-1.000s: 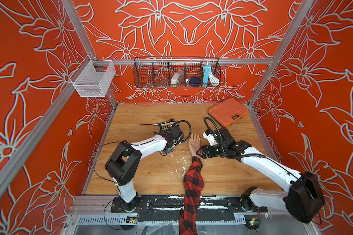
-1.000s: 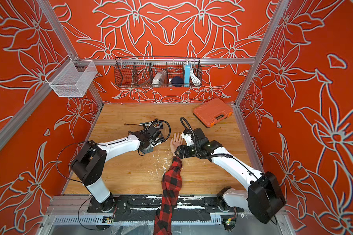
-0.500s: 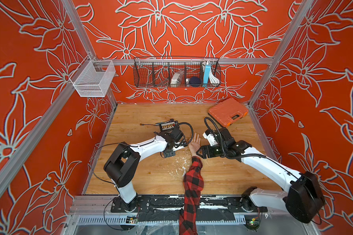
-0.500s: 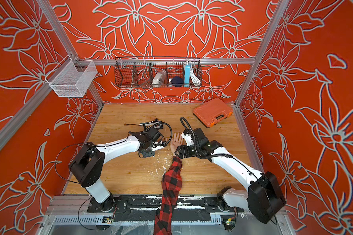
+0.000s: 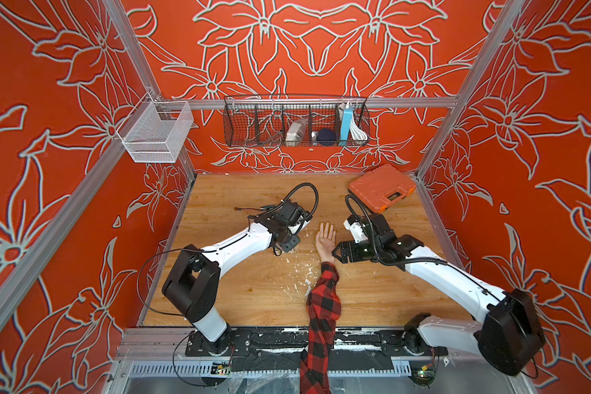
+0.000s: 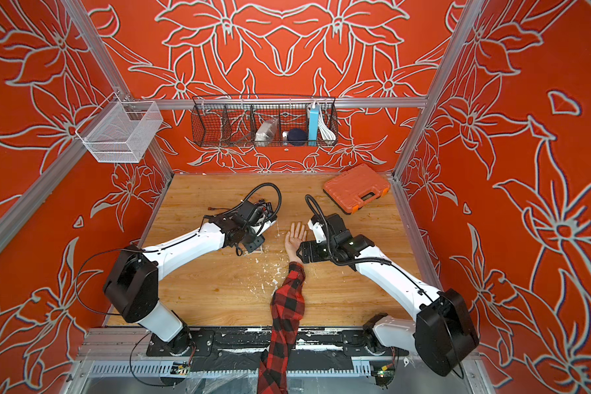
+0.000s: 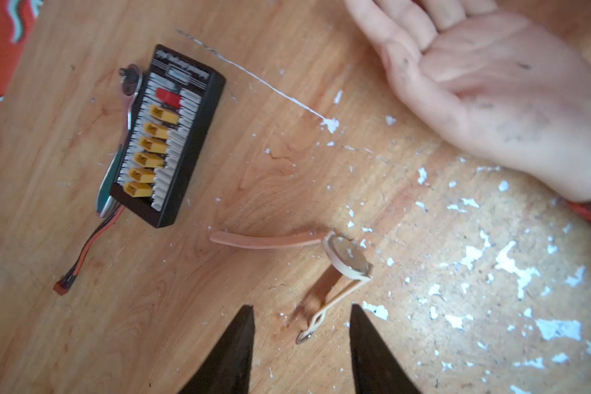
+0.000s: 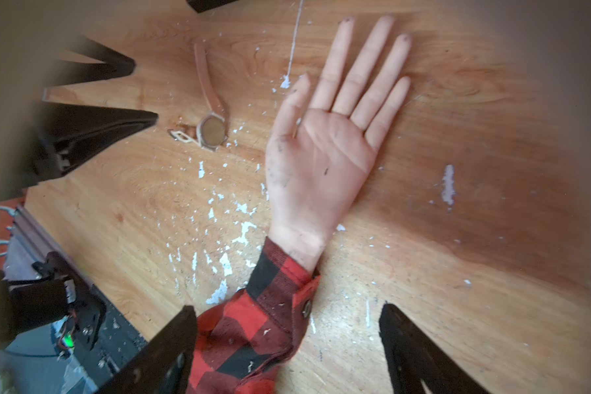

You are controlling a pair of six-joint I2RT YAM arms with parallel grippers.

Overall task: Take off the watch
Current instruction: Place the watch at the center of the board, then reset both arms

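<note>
A light wooden tabletop [image 5: 253, 290] is being shared by two white-and-black robot arms and a person's forearm in a red-and-black plaid sleeve [image 5: 323, 307], as is being shown in both top views. An orange plastic tool case [image 5: 381, 186] is being kept closed at the far right corner, well apart from everything else. The person's bare hand [image 8: 325, 143] is being held flat on the wood, palm up with the fingers spread, and the wrist is being left uncovered.

The right gripper [image 8: 286, 307] is being held with its jaws wide apart, set on either side of the sleeve cuff; nothing is being clamped. The left gripper [image 7: 301, 307] is being held with its jaws parted too, and nothing is being gripped.

A black rectangular connector board with yellow plugs [image 7: 171, 136] is being flanked by a silver ratchet wrench [image 7: 127, 102], touching its side.

The small cream-strapped watch with a pale round face [image 7: 347, 256] is being left unbuckled on the table, between the left gripper and the thumb side of the hand, touching neither. Its buckle end is being pointed toward the gap between the left jaws. White paint flakes [image 7: 512, 266] are being seen scattered around it.
</note>
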